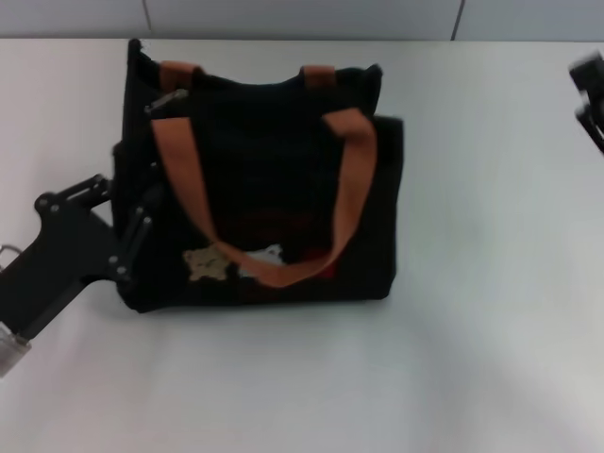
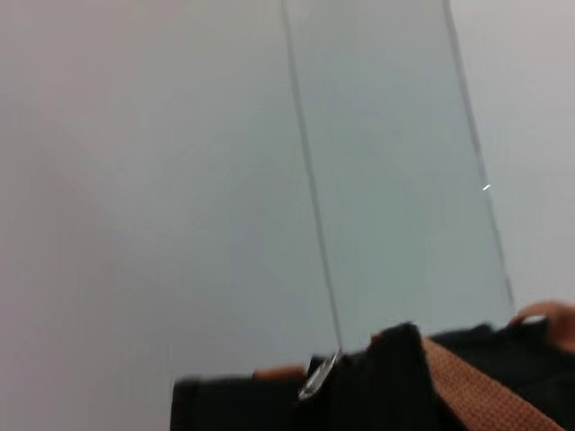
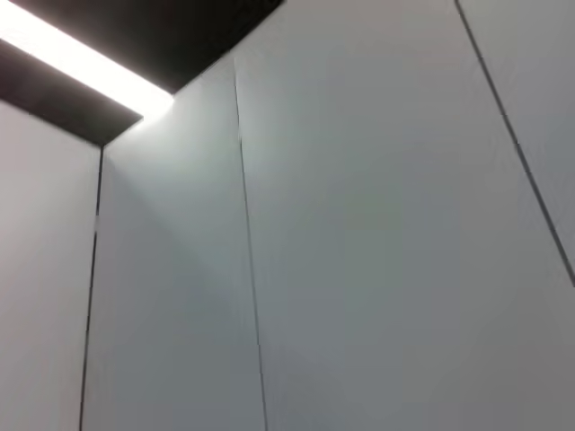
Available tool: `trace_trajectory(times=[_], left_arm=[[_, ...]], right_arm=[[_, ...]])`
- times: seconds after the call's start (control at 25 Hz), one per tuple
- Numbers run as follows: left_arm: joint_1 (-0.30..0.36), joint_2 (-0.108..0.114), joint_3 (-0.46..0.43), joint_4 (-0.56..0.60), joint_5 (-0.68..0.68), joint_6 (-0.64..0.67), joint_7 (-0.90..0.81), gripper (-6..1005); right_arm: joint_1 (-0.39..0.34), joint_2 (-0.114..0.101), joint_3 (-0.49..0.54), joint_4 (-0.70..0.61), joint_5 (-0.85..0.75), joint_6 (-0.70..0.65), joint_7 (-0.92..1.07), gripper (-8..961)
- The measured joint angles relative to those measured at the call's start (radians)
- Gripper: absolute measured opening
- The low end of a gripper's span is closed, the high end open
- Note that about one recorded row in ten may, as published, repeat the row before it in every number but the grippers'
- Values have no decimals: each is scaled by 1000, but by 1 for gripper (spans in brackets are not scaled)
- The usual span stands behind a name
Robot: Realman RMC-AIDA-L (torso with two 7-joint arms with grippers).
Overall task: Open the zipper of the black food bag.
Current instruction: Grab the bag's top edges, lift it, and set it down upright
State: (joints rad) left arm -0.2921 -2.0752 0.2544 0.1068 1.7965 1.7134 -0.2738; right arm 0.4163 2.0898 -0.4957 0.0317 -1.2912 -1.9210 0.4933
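Left gripper (image 1: 132,226) is at the bag's side, bracing it; zipper not yet opened.

Its fingers look spread against the left side of the black food bag (image 1: 274,189), mid-table. The zipper (image 1: 168,100) pull sits at the top left corner; next move needs pinching it. Right gripper (image 1: 590,94) is moving far right; I cannot tell its fingers.

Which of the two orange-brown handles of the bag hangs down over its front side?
The long handle nearer the camera: it droops in a loop over the front of the black food bag. The other handle shows only two short ends at the back edge.
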Motion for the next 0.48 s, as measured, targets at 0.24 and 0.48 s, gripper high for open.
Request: trace_trajectory(times=[0.24, 0.48], left_arm=[[-55, 1, 3, 8, 2, 39, 20, 184], [-98, 3, 6, 17, 5, 66, 41, 126]], right_arm=[[148, 1, -15, 60, -6, 111, -15, 840], [228, 1, -14, 73, -49, 290, -12, 840]])
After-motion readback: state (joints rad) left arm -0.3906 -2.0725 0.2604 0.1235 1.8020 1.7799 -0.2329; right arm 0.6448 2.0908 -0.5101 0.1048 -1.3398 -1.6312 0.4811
